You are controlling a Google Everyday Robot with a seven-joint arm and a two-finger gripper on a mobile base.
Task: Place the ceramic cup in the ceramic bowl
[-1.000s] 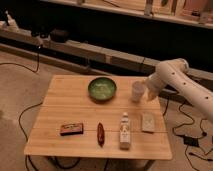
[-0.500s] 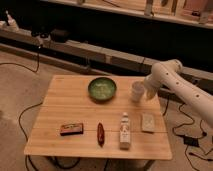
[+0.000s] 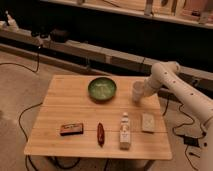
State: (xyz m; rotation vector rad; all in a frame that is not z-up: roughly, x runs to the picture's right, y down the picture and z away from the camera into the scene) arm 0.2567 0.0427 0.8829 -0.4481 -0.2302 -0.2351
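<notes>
The white ceramic cup [image 3: 137,91] stands upright on the wooden table [image 3: 70,100], right of centre near the far edge. The green ceramic bowl [image 3: 102,89] sits to its left, about a cup's width away, and holds nothing. My gripper [image 3: 143,93] reaches in from the right on the white arm [image 3: 167,75] and sits right at the cup's right side, partly covering it.
Along the front of the table lie a dark flat box [image 3: 71,129], a small red-brown object [image 3: 100,133], a white bottle with a label [image 3: 125,131] and a pale flat packet [image 3: 148,122]. Cables run over the floor. A low ledge runs behind the table.
The arm has shifted slightly left, closer against the cup. The cup and bowl have not moved.
</notes>
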